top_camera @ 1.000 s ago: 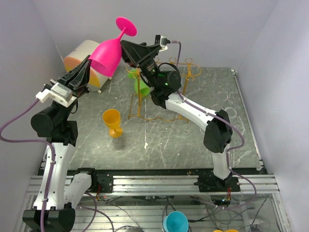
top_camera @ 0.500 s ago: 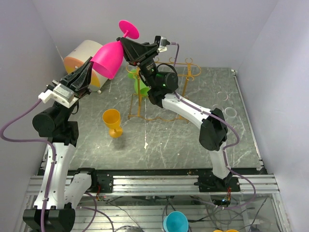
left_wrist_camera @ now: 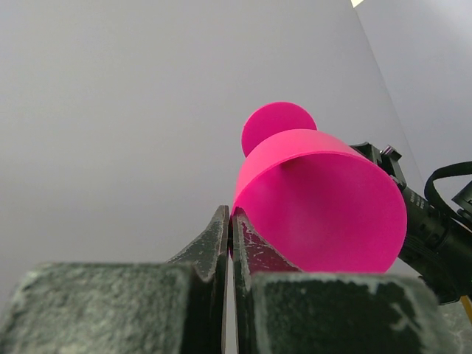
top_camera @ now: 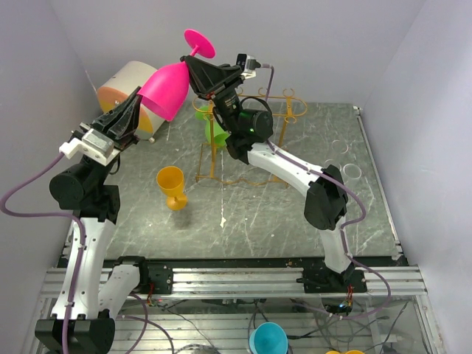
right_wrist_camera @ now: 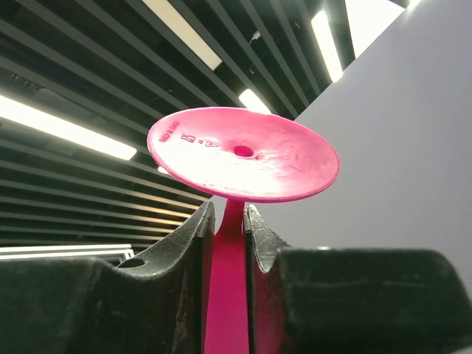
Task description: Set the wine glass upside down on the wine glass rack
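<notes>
One wine glass (top_camera: 166,88), bright pink, hangs in the air above the back left part of the counter (top_camera: 295,214), foot uppermost and tilted, with the open mouth of its bowl facing down and to the left. It touches neither the counter nor the rack.

Two sets of fingers meet it. The right fingers (right_wrist_camera: 252,225) sit one on each side of the stem just under the round foot, closed tight against it, so the stem runs up between them. The left fingers (left_wrist_camera: 226,225) are drawn almost together, with only a thin slit between them, and they pinch the lower left edge of the bowl's rim. The bowl swells up and to the right of them.

One wine glass rack (top_camera: 213,151), of thin golden wire, stands on the counter below and to the right of the pink bowl, and the right arm partly covers it. One green glass (top_camera: 215,131) hangs on its left end. A yellow-green shape just behind that is too hidden to name.

One yellow goblet (top_camera: 171,186) stands upright on the counter, left of the rack and apart from it. One cream drum with an orange face (top_camera: 122,82) lies at the back left, behind the left fingers
</notes>
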Robot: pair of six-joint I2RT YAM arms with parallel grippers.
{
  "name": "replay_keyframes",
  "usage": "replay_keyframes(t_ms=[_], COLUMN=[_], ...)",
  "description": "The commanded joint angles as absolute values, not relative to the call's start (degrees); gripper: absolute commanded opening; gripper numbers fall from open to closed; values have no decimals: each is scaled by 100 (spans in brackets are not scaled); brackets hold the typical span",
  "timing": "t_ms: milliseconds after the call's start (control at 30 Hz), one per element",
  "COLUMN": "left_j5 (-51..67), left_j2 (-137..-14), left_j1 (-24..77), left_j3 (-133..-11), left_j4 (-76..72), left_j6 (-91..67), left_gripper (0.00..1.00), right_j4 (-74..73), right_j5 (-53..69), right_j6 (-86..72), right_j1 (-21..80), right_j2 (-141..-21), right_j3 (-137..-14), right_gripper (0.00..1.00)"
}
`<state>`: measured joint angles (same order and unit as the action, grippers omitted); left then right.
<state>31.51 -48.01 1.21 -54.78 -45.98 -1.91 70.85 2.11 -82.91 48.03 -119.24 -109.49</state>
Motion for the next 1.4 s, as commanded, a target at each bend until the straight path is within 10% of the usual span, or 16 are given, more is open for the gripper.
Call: replay_keyframes(t_ms=[0,567,1133,1367], left_j5=[3028,2075,1636,1827], left_j2=[-4777,-4723,-5402,-5281], left_j1=[88,88,88,-96], left_j3=[-5596,-8228,-8323,-7991], left_j4=[-4296,2283,4674,4516], left_j6=[87,1151,1243,1182], left_gripper=[11,91,94,92], right_j4=[7048,2696,814,1652], right_j5=[201,-103,-918,1005], right_j6=[-8147,-4319,-1576,-2298], right_j1=[4838,4378,1463,-502], right_j2=[-11802,-9808,-8008,-8657], right_j3=[-11080,-11564,-10559,-9790], right_gripper=[0,0,0,0])
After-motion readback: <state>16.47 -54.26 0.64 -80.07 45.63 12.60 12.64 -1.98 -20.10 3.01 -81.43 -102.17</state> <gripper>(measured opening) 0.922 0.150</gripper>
